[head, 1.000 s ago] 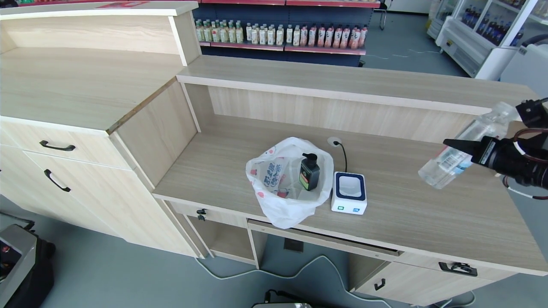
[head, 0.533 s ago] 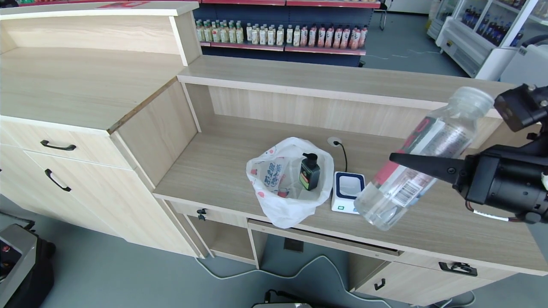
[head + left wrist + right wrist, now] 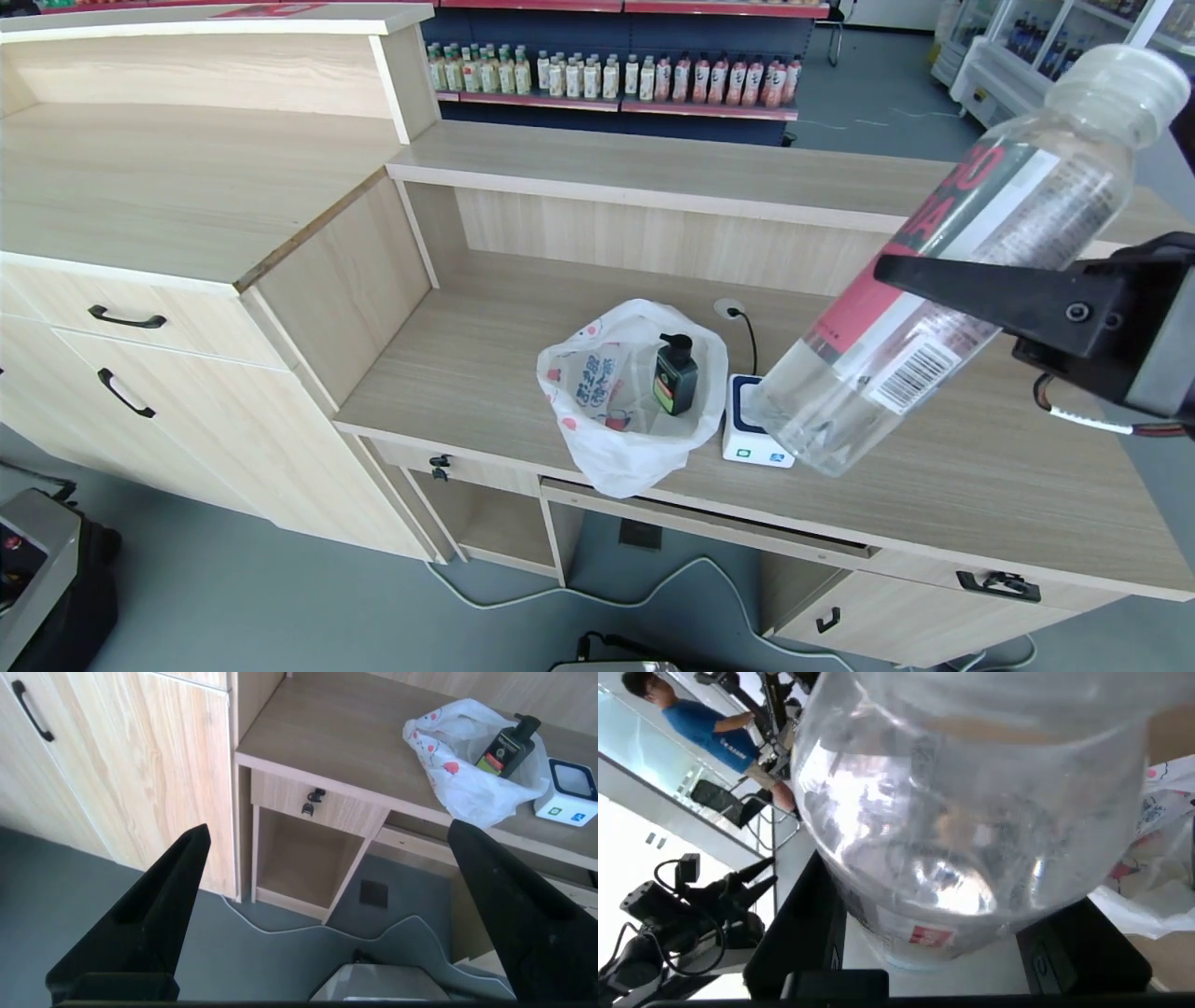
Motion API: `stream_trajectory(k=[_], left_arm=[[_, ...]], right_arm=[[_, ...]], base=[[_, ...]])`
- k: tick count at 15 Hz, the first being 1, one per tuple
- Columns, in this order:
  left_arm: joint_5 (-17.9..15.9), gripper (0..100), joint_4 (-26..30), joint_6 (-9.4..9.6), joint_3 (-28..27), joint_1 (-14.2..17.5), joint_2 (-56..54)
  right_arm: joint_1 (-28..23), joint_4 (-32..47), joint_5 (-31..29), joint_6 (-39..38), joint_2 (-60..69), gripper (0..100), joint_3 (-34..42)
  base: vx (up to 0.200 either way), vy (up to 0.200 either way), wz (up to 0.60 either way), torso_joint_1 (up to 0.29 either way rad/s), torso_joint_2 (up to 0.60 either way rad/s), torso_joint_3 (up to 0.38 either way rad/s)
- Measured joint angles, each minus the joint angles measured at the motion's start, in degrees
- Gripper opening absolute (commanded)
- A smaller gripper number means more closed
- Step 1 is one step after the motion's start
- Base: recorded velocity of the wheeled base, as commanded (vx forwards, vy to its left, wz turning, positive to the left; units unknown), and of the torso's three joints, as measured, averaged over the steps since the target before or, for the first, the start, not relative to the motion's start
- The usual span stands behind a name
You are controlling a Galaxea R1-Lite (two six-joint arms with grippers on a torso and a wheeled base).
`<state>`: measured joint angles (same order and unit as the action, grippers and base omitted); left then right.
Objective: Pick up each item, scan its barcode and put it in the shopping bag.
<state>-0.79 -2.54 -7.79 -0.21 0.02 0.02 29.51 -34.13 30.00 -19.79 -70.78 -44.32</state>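
Holding tilted water bottle (image 3: 1018, 187) mid-body between right fingers (image 3: 980, 289)

On the light wooden desk (image 3: 485, 364), the white plastic shopping bag (image 3: 607, 439) sits at the front edge. The dark pump bottle (image 3: 674, 378) stands upright inside it. The white square scanner box (image 3: 747, 439) lies just right of the bag. The clear plastic water bottle (image 3: 1018, 196), tilted in the right gripper (image 3: 924, 289), hangs above the desk with its base over the scanner box and its cap toward the right back corner.
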Motion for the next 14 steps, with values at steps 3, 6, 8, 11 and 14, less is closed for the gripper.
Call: stream_trajectory(k=[3,6,8,11,14], left_arm=[[0.0,100,0.0,-0.01,0.0,0.0,0.0],[0.0,100,0.0,0.0,0.0,0.0,0.0],[0.0,100,0.0,0.0,0.0,0.0,0.0],[0.0,100,0.0,-0.01,0.0,0.0,0.0],[0.0,100,0.0,0.0,0.0,0.0,0.0]], right_arm=[[1.0,0.5,1.0,0.2,0.2,0,-0.8],[2.8,0.8,1.7,-0.1,0.4,0,-2.0],[3.1,4.4,3.1,-3.4,1.4,0,-2.9],[3.2,7.0,3.7,-5.5,3.3,0,-5.1],[3.6,7.5,8.2,-0.4,4.9,0,-3.4]], base=[[0.0,0.0,0.0,0.0,0.0,0.0],[0.0,0.0,0.0,0.0,0.0,0.0],[0.0,0.0,0.0,0.0,0.0,0.0],[0.0,0.0,0.0,0.0,0.0,0.0],[0.0,0.0,0.0,0.0,0.0,0.0]])
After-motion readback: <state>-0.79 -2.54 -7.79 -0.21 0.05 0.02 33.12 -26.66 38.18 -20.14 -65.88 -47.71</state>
